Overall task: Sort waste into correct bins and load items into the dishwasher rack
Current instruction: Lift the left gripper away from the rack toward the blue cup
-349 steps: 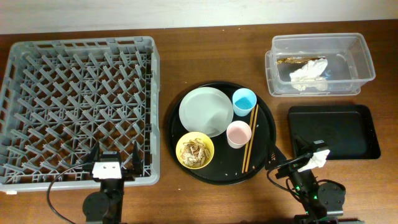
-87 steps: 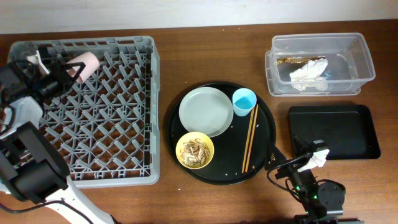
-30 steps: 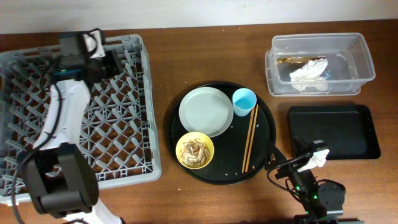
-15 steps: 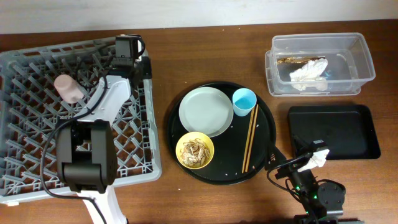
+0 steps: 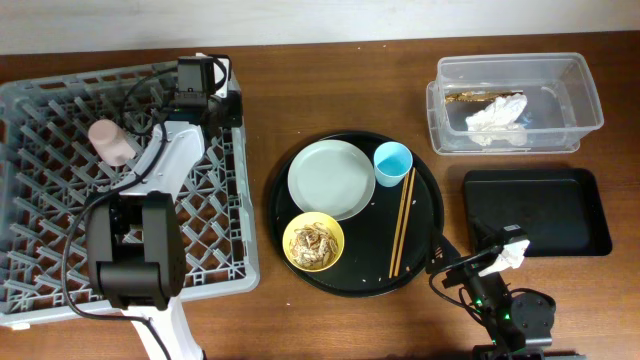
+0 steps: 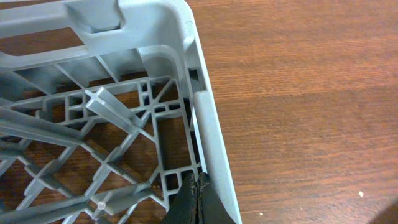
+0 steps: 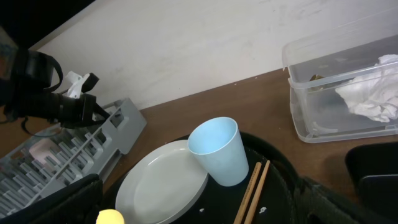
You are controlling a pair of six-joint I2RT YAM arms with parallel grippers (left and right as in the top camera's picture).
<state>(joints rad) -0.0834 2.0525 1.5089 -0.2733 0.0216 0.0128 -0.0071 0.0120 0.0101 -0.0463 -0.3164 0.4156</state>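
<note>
The grey dishwasher rack point(image 5: 60, 200) fills the left side, slightly turned. A pink cup point(image 5: 112, 142) lies in it near the far left. My left gripper point(image 5: 228, 103) is shut and empty, its tips point(image 6: 198, 198) against the rack's right rim point(image 6: 211, 137) near the far corner. On the round black tray point(image 5: 430, 215) sit the pale plate point(image 5: 330, 178), blue cup point(image 5: 392, 163), chopsticks point(image 5: 402, 220) and a yellow bowl point(image 5: 313, 241) of beige scraps. My right gripper point(image 5: 478, 262) rests open at the front right, facing the blue cup point(image 7: 217, 149) and plate point(image 7: 161, 190).
A clear tub point(image 5: 515, 100) at the back right holds a crumpled white tissue point(image 5: 495, 120) and a brown strip. A shallow black rectangular tray point(image 5: 535, 210) lies in front of it. Loose crumbs dot the round tray near the chopsticks point(image 7: 252, 193).
The pink cup went from the round tray into the rack and was let go. My left gripper swept rightward along the rack's far side to its right corner. The rack turned slightly.
</note>
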